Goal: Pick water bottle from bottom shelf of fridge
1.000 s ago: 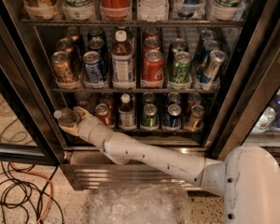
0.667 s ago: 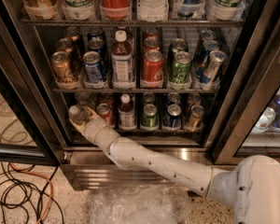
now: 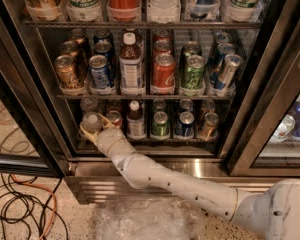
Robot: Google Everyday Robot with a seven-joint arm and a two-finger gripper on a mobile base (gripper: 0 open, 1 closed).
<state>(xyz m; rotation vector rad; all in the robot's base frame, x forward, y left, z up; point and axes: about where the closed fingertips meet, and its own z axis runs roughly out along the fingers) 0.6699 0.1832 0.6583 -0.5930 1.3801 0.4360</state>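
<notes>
Tool (image 3: 95,130) at 1 water bottle (image 3: 91,121), btm-left.

The end effector (image 3: 94,129), matt cream plastic, sits at the 9 o'clock end of the bottom shelf, at the clear ribbed plastic water bottle (image 3: 91,121). The arm (image 3: 155,176) is smooth white plastic. The fridge (image 3: 25,94) has a dark matt frame, wire racks and a shiny ribbed steel base. The cans (image 3: 163,74) are glossy metal.

gripper (image 3: 96,127): inside the fridge (image 3: 200,168), bottom shelf, front left corner.
water bottle (image 3: 91,122): between the fingers (image 3: 85,134), gripped from both sides.
can (image 3: 114,118): just right of the fingers.
labelled bottle (image 3: 135,121): further right, past that can.
middle shelf (image 3: 140,97): above the fingers.
cables (image 3: 20,209): on the floor, below-left of the fingers.
</notes>
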